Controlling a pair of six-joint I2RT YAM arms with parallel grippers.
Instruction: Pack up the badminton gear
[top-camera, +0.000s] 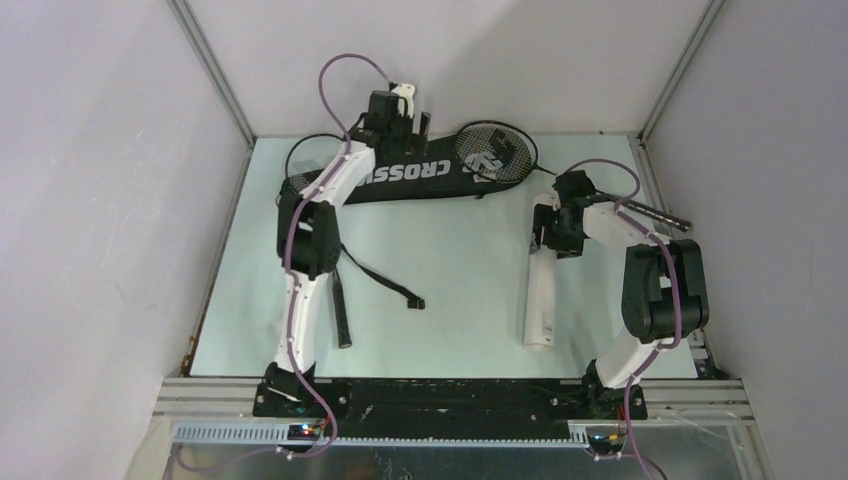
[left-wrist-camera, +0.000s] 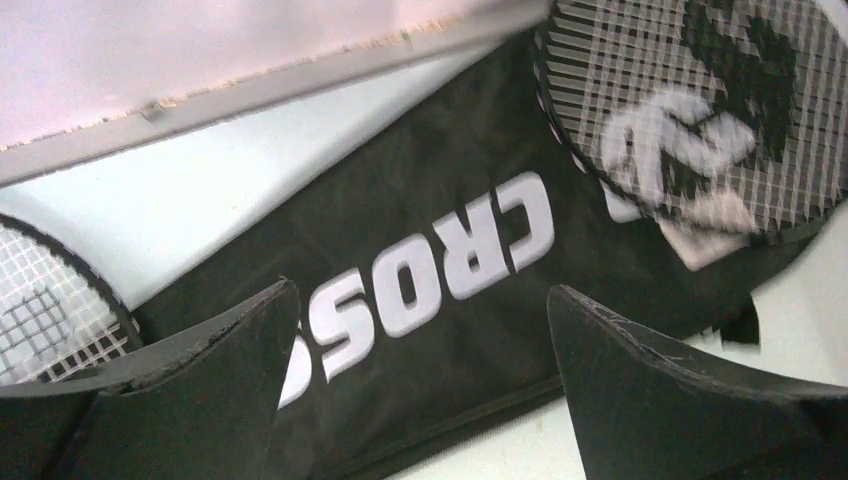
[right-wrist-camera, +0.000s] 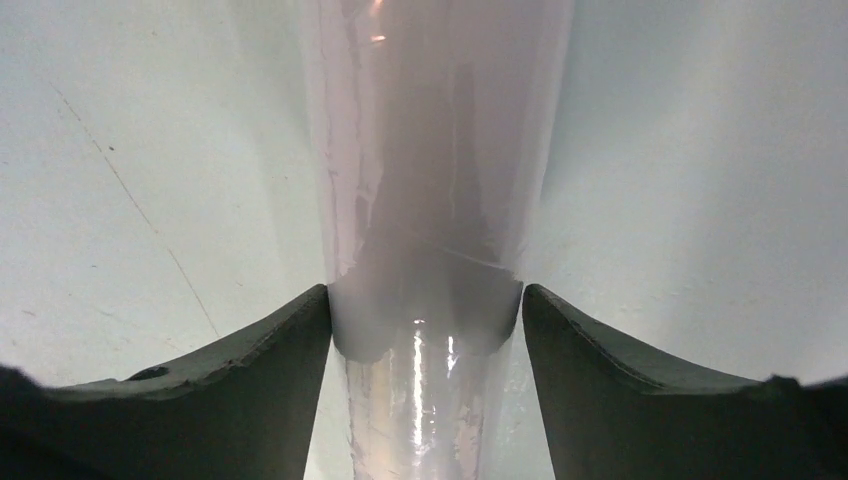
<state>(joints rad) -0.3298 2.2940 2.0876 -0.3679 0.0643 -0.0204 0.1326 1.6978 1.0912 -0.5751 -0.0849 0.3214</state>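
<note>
The black CROSSWAY racket bag (top-camera: 420, 172) lies along the back of the table. One racket's strung head (top-camera: 497, 150) rests on its right end, and its handle (top-camera: 655, 213) points right behind my right arm. A second racket head (top-camera: 305, 155) shows at the bag's left end. My left gripper (top-camera: 405, 120) hovers open over the bag (left-wrist-camera: 450, 200), with only lettering between its fingers (left-wrist-camera: 420, 290). The long white tube (top-camera: 540, 300) lies flat at the right. My right gripper (top-camera: 550, 235) straddles its far end (right-wrist-camera: 425, 290), open, fingertips close against the tube's sides (right-wrist-camera: 430, 150).
The bag's strap (top-camera: 390, 285) trails across the middle of the table. The second racket's black handle (top-camera: 342, 310) lies beside the left arm. Grey walls with metal rails (top-camera: 215, 80) close in the table at the back and both sides.
</note>
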